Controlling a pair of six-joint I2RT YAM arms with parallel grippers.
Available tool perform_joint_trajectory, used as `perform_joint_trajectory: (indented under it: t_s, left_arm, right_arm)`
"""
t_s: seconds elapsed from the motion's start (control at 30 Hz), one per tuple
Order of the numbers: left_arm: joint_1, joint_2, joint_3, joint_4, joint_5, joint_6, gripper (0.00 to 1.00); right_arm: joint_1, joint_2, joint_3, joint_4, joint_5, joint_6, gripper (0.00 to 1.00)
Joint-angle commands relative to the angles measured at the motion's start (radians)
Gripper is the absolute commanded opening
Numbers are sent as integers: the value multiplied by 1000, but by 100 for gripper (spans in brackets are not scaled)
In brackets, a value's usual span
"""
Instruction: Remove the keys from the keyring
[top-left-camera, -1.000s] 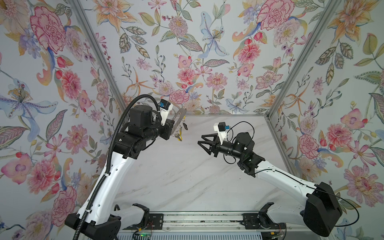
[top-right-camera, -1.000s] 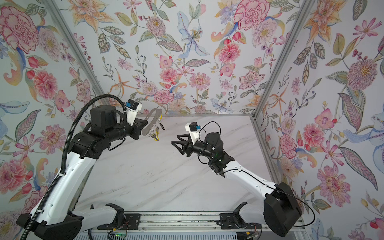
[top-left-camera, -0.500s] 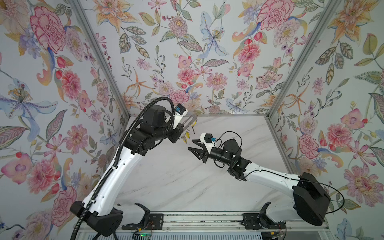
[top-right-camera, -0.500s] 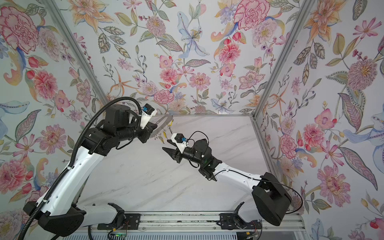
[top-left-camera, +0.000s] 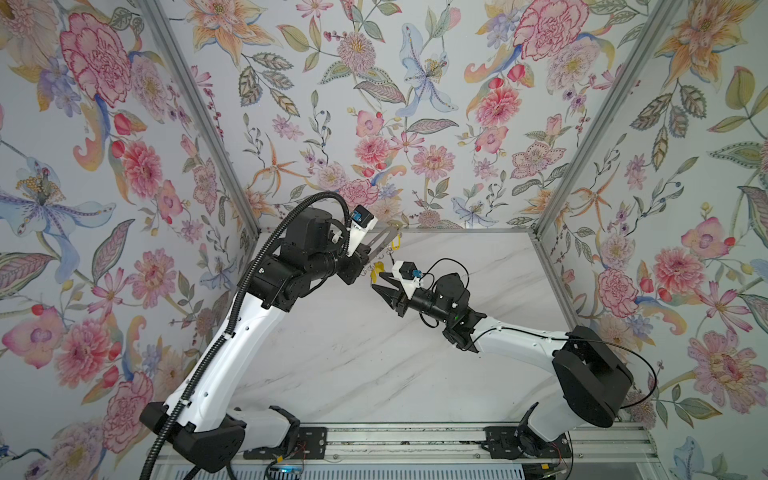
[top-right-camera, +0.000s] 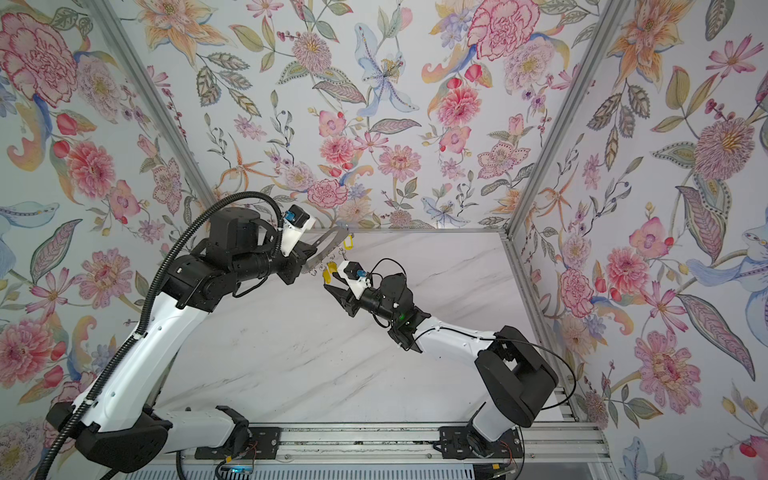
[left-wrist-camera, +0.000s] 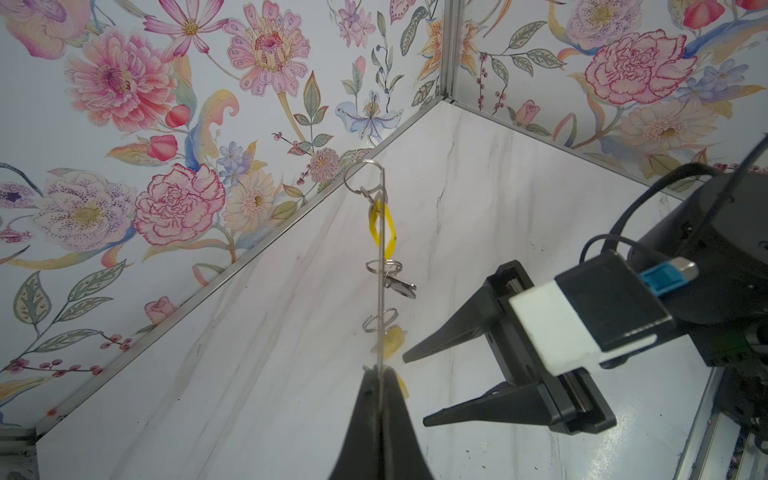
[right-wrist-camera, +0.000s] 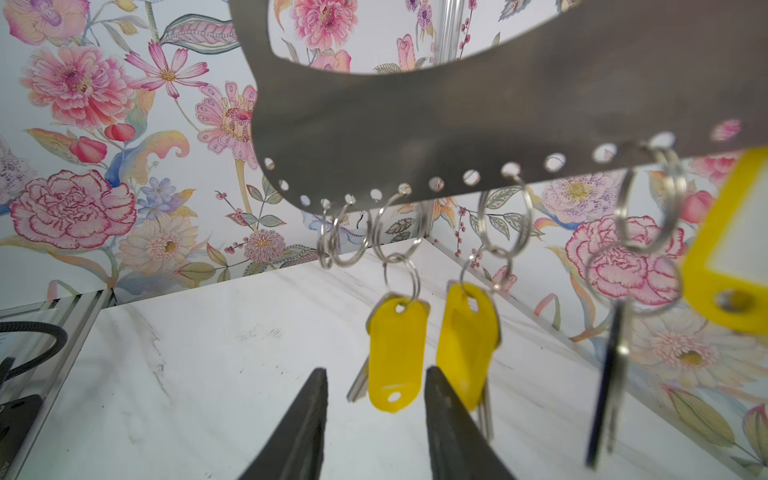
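The right gripper (right-wrist-camera: 376, 372) stands partly open and grips nothing. In the right wrist view a yellow-tagged key (right-wrist-camera: 397, 353) hangs just beyond the gap between its tips, and a second key (right-wrist-camera: 467, 345) hangs just past one finger; I cannot tell whether it touches. Above them the keyring (right-wrist-camera: 415, 124) shows its flat face, a row of small holes and split rings (right-wrist-camera: 349, 241). The left gripper (left-wrist-camera: 380, 382) is clamped on the keyring's near end, seen in the left wrist view edge-on as a thin line. In both top views the keyring hangs high above the table (top-left-camera: 332, 353), between the two arms.
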Motion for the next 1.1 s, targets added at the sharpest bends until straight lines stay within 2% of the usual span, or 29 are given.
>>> perform_joint_trajectory:
  t_s: [0.0,0.27,0.57,0.87,1.07]
  left_arm:
    - [-15,3,30,42,29,-19,0]
    - [-14,-1,26,50,17,-17,0]
    - [-15,-5,24,56,26,-18,0]
    - [-15,-6,26,58,23,-20,0]
    - [-15,-7,23,59,17,-18,0]
  right_arm:
    - [-7,27,44,44,-17,12,40]
    - [-4,65,79,60,-71,27,39]
    - [-4,92,110,56,-86,42,27]
    - [-11,111,133,52,-85,55,25]
    - [-12,105,133,51,-96,62,12]
